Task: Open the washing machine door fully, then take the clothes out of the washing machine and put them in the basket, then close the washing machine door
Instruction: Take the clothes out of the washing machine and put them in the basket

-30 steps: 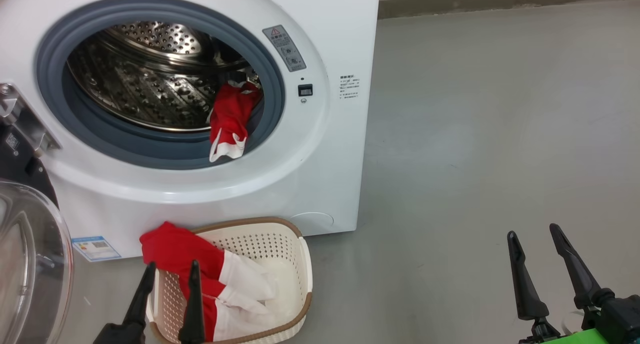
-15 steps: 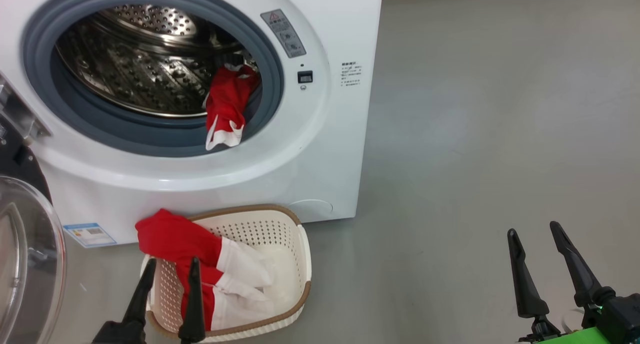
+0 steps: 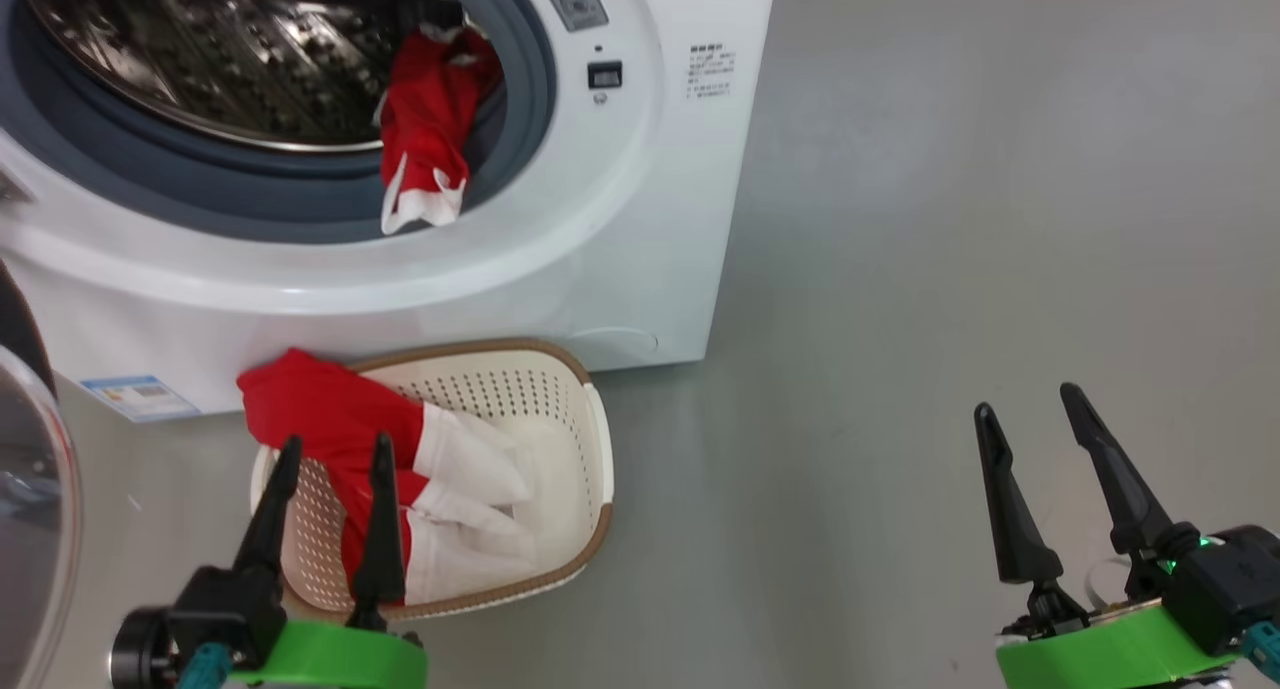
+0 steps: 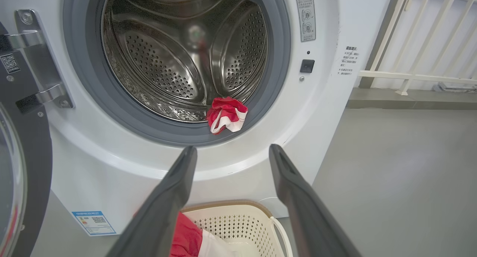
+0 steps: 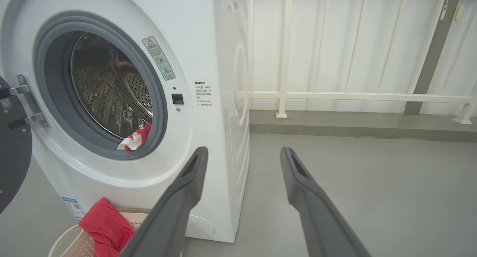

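Left hand (image 3: 336, 439), right hand (image 3: 1027, 397): both agape, empty.

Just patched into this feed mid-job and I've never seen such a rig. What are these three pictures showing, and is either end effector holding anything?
The wide picture is from the robot's head, looking down. The dark two-finger pair at lower left is its left end effector; the pair at lower right is its right end effector. Both are open and empty. The other two pictures come from cameras on each wrist, looking along that arm's own fingers. Ahead stands the washing machine, its door open at the left. A red and white garment hangs over the grey ring at the drum's mouth. On the floor in front sits the basket, with a second garment lying in it and spilling over its rim.
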### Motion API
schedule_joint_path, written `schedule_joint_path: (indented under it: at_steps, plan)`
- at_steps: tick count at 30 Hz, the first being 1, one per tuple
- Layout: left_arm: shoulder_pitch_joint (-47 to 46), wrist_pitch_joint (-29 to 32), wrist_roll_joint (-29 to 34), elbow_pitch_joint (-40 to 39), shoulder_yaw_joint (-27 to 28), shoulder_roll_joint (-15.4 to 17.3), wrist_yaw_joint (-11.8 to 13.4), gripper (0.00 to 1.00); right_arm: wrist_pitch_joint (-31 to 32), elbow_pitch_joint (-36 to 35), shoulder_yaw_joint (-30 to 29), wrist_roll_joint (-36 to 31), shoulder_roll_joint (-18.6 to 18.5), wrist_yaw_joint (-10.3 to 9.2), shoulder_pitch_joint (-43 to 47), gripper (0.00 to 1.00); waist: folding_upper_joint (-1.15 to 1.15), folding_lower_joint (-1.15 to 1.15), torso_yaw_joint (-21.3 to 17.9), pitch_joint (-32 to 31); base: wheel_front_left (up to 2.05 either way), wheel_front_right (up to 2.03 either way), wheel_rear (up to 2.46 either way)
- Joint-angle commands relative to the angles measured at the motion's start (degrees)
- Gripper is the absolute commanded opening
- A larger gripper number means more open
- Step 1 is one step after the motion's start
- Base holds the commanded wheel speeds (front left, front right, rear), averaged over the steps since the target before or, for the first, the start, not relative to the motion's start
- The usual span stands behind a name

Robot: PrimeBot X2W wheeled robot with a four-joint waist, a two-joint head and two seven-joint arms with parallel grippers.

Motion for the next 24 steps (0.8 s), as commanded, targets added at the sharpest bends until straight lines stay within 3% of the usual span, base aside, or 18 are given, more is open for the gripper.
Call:
schedule_joint_path:
  at_steps: [1,10,24]
  plan:
    - [-2.7,-0.7,0.4,-0.9,2.1,0.6,0.1,1.0,-0.4,-1.5,1.6,0.5,-0.8,0.35,-2.4,1.0,0.0,0.0,-0.6,3.3,0.0,0.0,0.0]
    - [-11.1,-0.7,-0.3,1.9,3.8,0.9,-0.2,1.0,-0.4,-1.2,2.4,1.1,-0.8,0.35,-5.7,1.0,0.0,0.0,-1.6,9.1,0.0,0.0,0.0]
    - [-27.8,0.1,-0.1,12.7,5.0,5.2,-0.8,1.0,-0.4,-0.5,3.7,1.7,-0.8,0.35,-8.9,1.0,0.0,0.0,-3.6,14.3,0.0,0.0,0.0]
